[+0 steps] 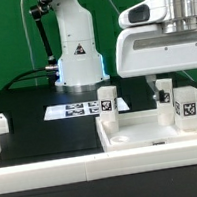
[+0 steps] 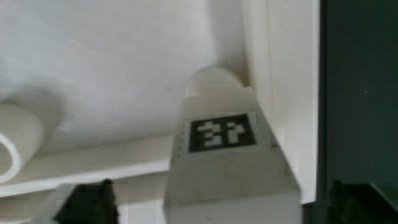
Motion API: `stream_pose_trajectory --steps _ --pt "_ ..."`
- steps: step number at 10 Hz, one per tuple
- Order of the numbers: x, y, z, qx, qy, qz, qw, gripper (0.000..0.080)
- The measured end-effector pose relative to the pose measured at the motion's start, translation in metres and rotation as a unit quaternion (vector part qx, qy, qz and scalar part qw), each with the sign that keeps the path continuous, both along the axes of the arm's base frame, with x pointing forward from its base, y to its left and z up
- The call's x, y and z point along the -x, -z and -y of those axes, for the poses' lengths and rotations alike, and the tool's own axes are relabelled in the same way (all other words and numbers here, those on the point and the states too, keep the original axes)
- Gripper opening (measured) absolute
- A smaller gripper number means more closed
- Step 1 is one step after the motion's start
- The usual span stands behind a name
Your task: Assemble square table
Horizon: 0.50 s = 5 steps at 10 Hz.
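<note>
Pointing straight down over tabletop (image 1: pixel 141 133) corner, gripper (image 2: pixel 222 203) spread wide, straddling tagged leg (image 2: pixel 222 110).

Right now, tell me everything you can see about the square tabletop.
The tabletop is a white, plastic-looking square tray with a raised rim. It lies flat, open side up, on the black table just behind the long white rail. Tagged white block legs stand upright on it: the left-side leg towards the exterior view's left, the right-side leg towards its right. No tag of its own is visible.
</note>
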State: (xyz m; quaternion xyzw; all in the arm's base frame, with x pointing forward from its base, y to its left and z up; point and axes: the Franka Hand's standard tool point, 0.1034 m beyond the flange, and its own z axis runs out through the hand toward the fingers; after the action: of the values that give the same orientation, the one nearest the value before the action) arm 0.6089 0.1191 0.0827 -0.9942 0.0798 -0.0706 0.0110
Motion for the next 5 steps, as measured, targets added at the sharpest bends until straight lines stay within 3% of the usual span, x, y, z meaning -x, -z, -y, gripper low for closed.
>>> stream_pose_trajectory --steps 1,2,3,5 --pt "-0.0002 0.0 0.0011 0.0 0.001 0.0 1.0 0.042" --pt "-0.0003 0.0 0.0016 0.0 0.004 0.0 1.0 0.042" --pt "-0.0003 0.0 0.0015 -0.002 0.016 0.0 1.0 0.029" --pt "-0.0003 0.0001 0.0015 -0.006 0.039 0.0 0.999 0.029"
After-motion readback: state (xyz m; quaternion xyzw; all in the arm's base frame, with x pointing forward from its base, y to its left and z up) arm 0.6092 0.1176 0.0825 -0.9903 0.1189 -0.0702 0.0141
